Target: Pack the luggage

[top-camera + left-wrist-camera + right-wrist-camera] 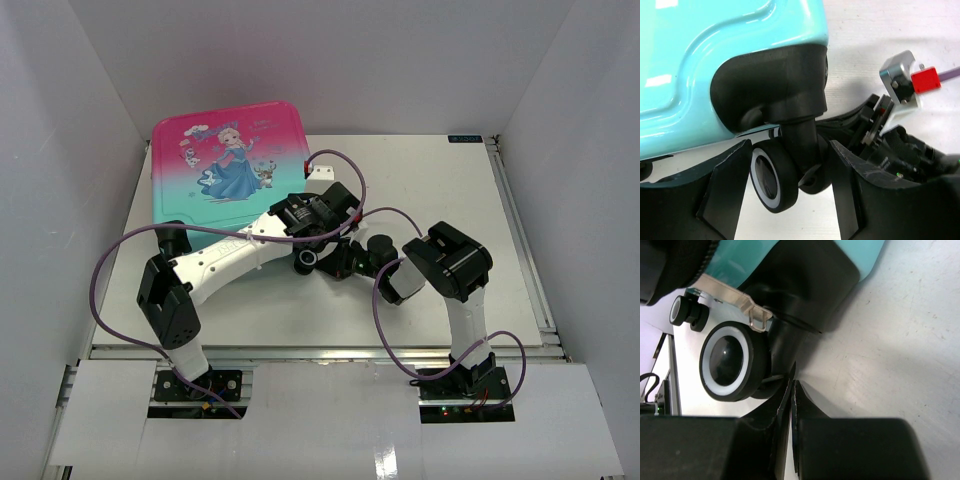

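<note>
Luggage point(225, 165) lay shut, upper left of top view. Left gripper point(790, 167) spread, straddling corner wheel point(771, 179), no contact seen. Right gripper point(791, 390) pressed together, empty, beside wheel. Judged: centre caster stem between fingers before closing, else wheel swivels away.

The white rectangular tabletop point(450, 200) carries a pink-to-teal hard-shell children's suitcase point(228, 165) lying closed at its far left corner, princess print up. A small silver bracket with a red block point(320, 172) is part of the robot's right arm.

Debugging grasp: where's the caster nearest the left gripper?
Left wrist view, lower centre: caster wheel sits inside the open left gripper, below the teal corner of the suitcase.
</note>
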